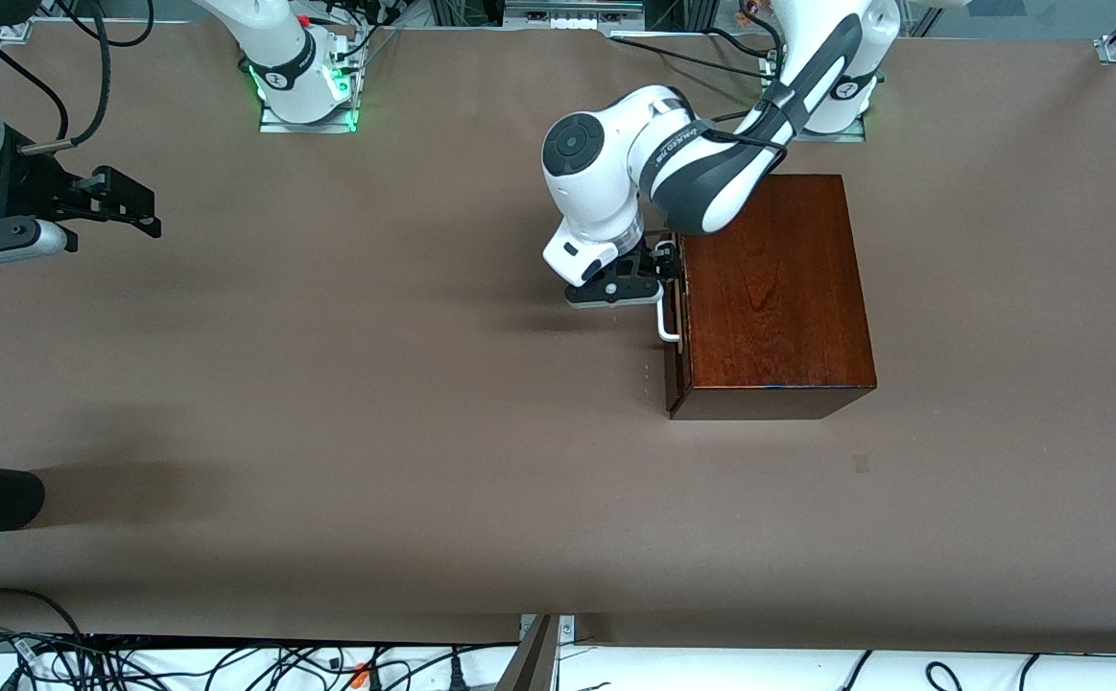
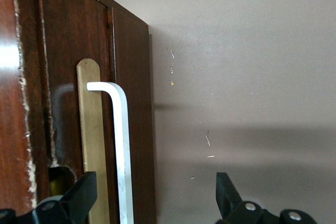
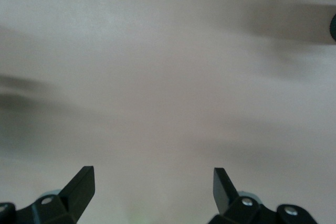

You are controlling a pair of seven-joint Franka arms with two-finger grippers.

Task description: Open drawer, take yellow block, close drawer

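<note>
Dark reddish-brown drawer (image 1: 676, 317), white U-shaped handle (image 1: 667, 321), nearly shut, toward left arm's table end.

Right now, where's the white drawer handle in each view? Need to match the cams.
Front view: the white handle sits on the wooden box's dark front, facing the right arm's end, just below the left tool.
Left wrist view: the handle runs along the drawer front, between that tool's open fingers.
Right wrist view: not in it; only bare table.
Shared landmark: the wooden box.
</note>
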